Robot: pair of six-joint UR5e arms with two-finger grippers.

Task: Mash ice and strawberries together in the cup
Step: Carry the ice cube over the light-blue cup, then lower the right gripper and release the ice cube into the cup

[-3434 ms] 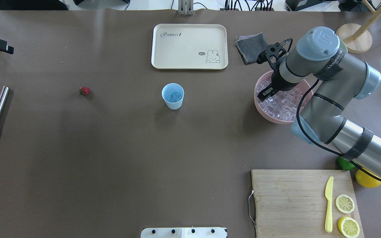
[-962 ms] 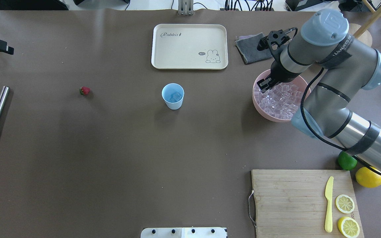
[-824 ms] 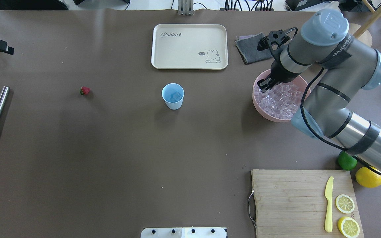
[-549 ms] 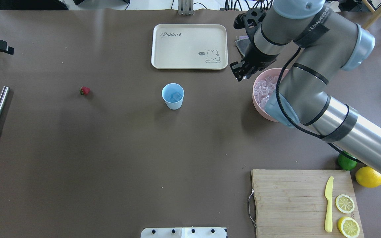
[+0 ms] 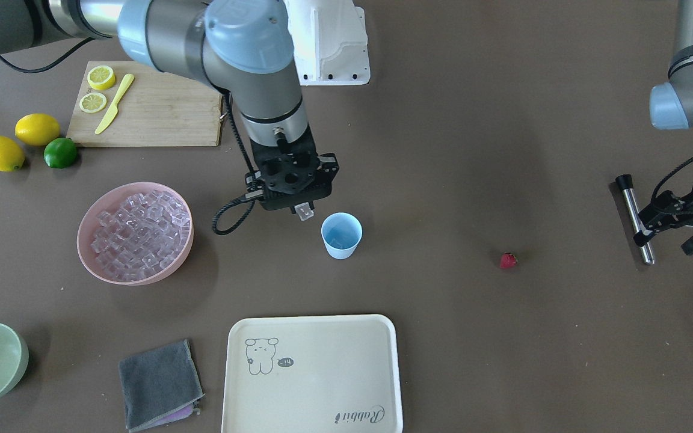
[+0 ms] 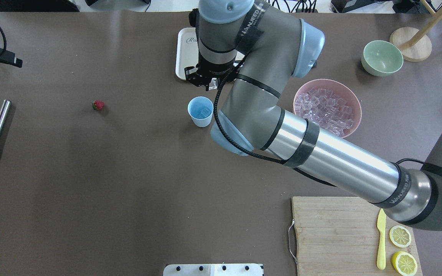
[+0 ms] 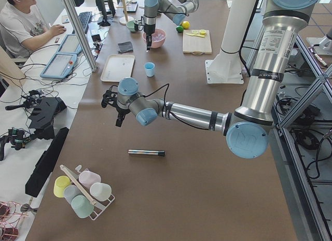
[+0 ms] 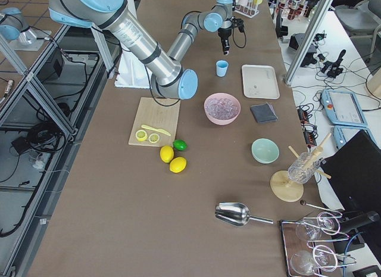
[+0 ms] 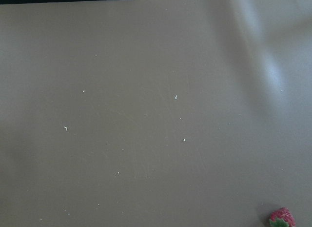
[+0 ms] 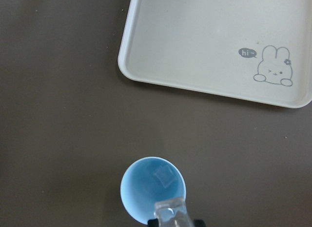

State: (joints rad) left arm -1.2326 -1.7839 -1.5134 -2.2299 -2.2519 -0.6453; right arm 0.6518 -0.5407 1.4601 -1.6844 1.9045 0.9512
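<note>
The right gripper (image 5: 303, 210) pinches one ice cube (image 10: 170, 213), raised close to the cup (image 5: 341, 236). The cup stands upright at table (image 5: 431, 150) centre with one cube (image 10: 163, 176) inside. Remaining ice (image 5: 139, 231) fills the bowl (image 5: 136, 278). The strawberry (image 5: 508, 260) lies on the table, well apart from the cup. The left gripper (image 5: 671, 237): fingers wide open.

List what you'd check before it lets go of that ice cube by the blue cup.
1. Cube gripped by right fingers: ok.
2. Cube centred over cup: cannot tell; the wrist view shows it at the rim's edge.
3. Cup upright: ok, with ice inside.
4. Strawberry in cup: not ok; it lies on the table.
5. Left arm clear of cup: ok.
</note>
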